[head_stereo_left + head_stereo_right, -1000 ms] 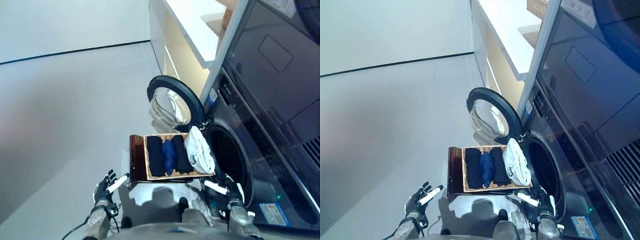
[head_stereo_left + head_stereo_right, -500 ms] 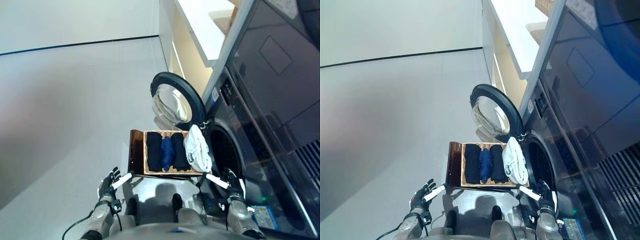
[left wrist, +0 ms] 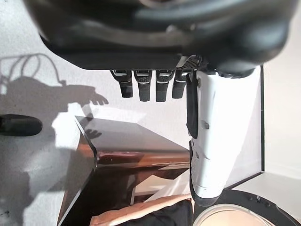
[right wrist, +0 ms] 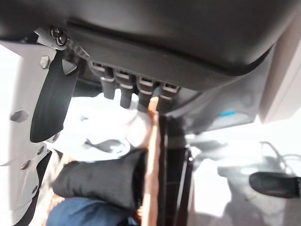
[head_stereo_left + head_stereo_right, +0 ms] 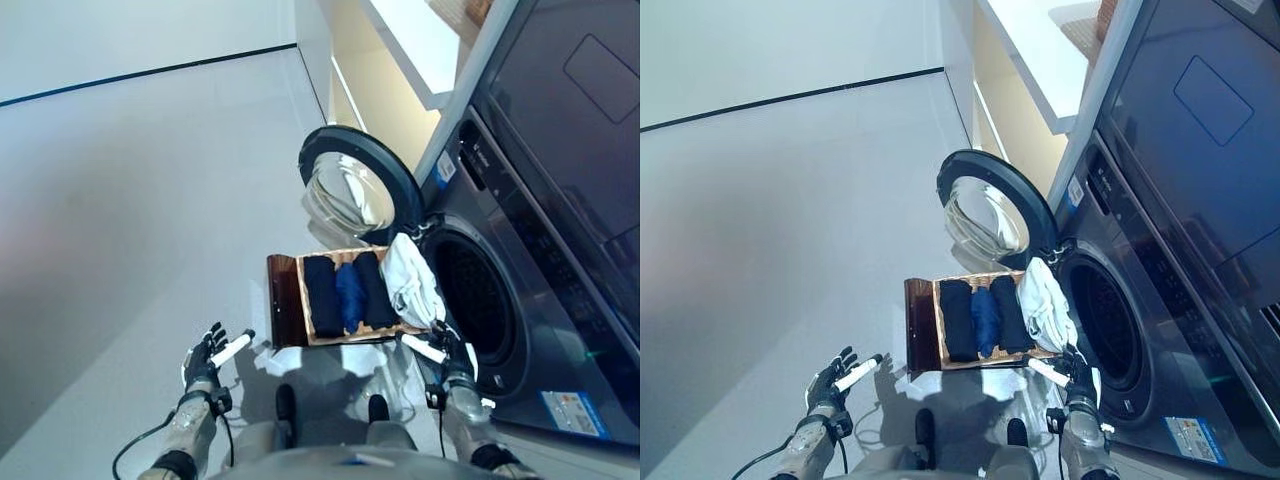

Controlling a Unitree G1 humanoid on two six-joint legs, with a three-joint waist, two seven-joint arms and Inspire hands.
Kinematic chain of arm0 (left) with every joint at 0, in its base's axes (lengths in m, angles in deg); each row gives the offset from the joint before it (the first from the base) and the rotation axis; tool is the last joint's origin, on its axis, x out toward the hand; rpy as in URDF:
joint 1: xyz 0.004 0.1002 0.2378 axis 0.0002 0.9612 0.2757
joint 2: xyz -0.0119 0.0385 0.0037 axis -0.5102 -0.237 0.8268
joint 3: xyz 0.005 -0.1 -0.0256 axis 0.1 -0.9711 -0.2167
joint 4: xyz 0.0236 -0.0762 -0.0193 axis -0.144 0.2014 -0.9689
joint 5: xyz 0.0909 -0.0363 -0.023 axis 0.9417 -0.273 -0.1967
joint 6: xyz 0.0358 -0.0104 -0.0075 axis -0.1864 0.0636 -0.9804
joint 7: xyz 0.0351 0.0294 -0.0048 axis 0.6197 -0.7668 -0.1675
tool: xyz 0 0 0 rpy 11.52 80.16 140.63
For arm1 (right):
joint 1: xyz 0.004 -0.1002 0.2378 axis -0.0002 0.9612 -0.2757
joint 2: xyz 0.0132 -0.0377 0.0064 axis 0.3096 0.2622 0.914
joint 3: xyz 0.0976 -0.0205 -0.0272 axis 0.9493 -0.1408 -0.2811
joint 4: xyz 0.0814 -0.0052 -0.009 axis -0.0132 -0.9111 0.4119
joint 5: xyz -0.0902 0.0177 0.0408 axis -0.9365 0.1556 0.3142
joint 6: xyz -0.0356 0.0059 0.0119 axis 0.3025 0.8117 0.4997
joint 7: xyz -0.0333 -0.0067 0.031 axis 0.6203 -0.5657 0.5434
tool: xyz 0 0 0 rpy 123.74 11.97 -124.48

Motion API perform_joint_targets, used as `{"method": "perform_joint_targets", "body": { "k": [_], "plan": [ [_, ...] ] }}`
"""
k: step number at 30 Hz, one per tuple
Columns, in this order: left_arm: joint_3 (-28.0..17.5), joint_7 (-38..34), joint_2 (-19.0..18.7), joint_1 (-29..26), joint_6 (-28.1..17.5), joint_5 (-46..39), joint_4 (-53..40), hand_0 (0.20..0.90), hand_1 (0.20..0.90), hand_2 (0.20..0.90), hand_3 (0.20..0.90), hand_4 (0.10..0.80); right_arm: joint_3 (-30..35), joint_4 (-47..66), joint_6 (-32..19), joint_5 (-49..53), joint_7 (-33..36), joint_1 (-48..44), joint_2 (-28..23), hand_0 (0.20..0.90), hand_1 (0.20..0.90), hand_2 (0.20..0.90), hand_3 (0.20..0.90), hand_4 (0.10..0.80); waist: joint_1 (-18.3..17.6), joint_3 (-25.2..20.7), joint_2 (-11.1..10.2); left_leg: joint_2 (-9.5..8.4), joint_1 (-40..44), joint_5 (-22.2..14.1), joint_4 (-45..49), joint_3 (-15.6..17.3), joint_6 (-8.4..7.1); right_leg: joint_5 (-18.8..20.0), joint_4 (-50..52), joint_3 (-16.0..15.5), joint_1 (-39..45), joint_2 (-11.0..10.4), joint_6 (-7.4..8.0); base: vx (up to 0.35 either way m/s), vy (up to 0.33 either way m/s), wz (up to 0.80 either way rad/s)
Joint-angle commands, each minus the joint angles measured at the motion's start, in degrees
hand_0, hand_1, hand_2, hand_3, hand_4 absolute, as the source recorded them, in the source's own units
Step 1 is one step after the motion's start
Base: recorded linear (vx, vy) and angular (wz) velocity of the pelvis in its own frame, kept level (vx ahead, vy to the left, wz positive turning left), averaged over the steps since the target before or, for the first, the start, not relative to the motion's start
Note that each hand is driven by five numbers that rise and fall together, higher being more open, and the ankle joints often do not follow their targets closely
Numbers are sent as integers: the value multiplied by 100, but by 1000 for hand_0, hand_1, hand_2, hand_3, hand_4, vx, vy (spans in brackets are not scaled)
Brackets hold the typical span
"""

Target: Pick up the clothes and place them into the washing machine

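From the left eye view I see folded clothes [image 5: 350,293] in a wicker tray [image 5: 312,335] beside the open washing machine [image 5: 480,300]. My left wrist view shows left hand [image 3: 155,56] fingers relaxed, empty. Right wrist view: right hand [image 4: 141,52] likewise, near the white garment [image 4: 101,127].

We see bright, even lighting; crisp shadows on the floor [image 5: 120,250]; the right wrist view is blurred.

Folded clothes [image 5: 355,293] in tray [image 5: 283,312]
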Motion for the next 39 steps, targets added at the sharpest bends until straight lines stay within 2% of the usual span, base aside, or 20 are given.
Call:
{"method": "perform_joint_targets", "body": {
  "k": [1,4,6,10,13,15,17,20,23,26,30,32,33,36,38,39],
  "plan": [
    [-198,-40,-186,-70,-381,74,-167,900,900,900,900,800,1,355,-286,1,104,-94,-62,900,900,900,900,800,-28,-350,-211,27,-590,-33,451,-95,-266,892,96,21,492,-322,129,52,73,-2],
    [-219,-14,-161,2,-350,73,-204,900,900,900,900,800,62,323,-264,13,101,-72,-79,900,900,900,900,800,-35,-405,-248,-150,-361,-116,272,-129,-163,1172,434,8,363,-422,165,60,98,-4],
    [-230,11,-168,-3,-333,81,-213,900,900,900,900,800,66,313,-260,34,90,-76,-73,900,900,900,900,800,-43,-388,-247,-195,-321,-170,312,-152,-116,1242,685,15,321,-453,152,33,76,-11],
    [-263,96,-202,46,-278,164,-287,900,900,900,900,800,54,393,-276,81,31,-36,-76,900,900,900,900,800,-136,-262,-152,-296,-10,-259,321,-304,54,1644,1734,53,29,-413,-74,84,129,7],
    [-272,84,-265,25,-262,205,-309,900,900,900,900,800,56,487,-295,98,39,14,-36,900,900,900,900,800,-199,-186,-77,-244,228,-294,212,-380,82,1547,2032,-172,-259,-409,-179,87,77,21],
    [-242,79,-281,-15,-275,192,-351,900,900,900,900,800,76,469,-297,106,44,14,-43,900,900,900,900,800,-253,-150,-62,-197,344,-345,164,-453,24,1269,1715,-346,-442,-426,-204,123,-20,2],
    [-223,56,-291,-75,-278,179,-312,900,900,900,900,800,100,424,-295,120,62,-22,-36,900,900,900,900,800,-310,-103,-94,-167,448,-437,142,-514,-54,1169,1154,-520,-544,-517,-161,151,-84,13],
    [-231,-6,-295,-107,-271,160,-250,900,900,900,900,800,141,517,-281,91,109,-37,-25,900,900,900,900,800,-382,-20,-205,-115,668,-623,126,-548,-183,1490,235,-797,-661,-747,21,181,-117,7],
    [-260,-14,-299,-79,-280,90,-203,900,900,900,900,800,168,556,-233,52,118,-34,-30,900,900,900,900,800,-450,33,-285,-60,882,-762,101,-631,-283,1963,-186,-732,-791,-894,185,195,-117,19],
    [-295,-19,-299,-8,-282,26,-198,900,900,900,900,800,134,622,-193,-9,132,-13,-54,900,900,900,900,800,-435,30,-381,-59,986,-882,115,-679,-348,2220,-333,-730,-749,-986,274,135,-101,15],
    [-348,-19,-292,87,-275,-32,-114,900,900,900,900,800,112,728,-166,-49,113,22,-46,900,900,900,900,800,-434,-23,-429,8,1091,-968,73,-744,-406,2321,-369,-569,-813,-952,326,134,-104,2],
    [-388,-15,-292,120,-286,-62,-136,900,900,900,900,800,86,770,-167,-74,94,56,-69,900,900,900,900,800,-433,-15,-422,55,1141,-1006,84,-814,-426,2182,-163,-451,-916,-845,303,138,-126,-4],
    [-410,-30,-274,148,-288,-44,-242,900,900,900,900,800,65,792,-175,-106,88,76,-101,900,900,900,900,800,-382,-24,-387,146,1163,-1034,48,-853,-475,1789,37,-579,-955,-758,264,108,-151,4],
    [-384,-24,-210,130,-319,-55,-245,900,900,900,900,800,53,763,-195,-200,147,51,-184,900,900,900,900,800,-383,-67,-312,305,1120,-951,-19,-1003,-588,1543,33,-732,-867,-640,202,55,-130,15],
    [-355,-33,-181,108,-338,-79,-277,900,900,900,900,800,52,785,-217,-245,184,33,-232,900,900,900,900,800,-398,-74,-277,374,1078,-887,-31,-1043,-646,1542,45,-807,-867,-603,178,31,-124,27],
    [-291,-30,-143,55,-351,-68,-341,900,900,900,900,800,111,883,-238,-233,231,48,-297,900,900,900,900,800,-423,-97,-212,515,1017,-815,-73,-1065,-731,1436,11,-913,-849,-534,135,48,-171,23]
  ]
}}
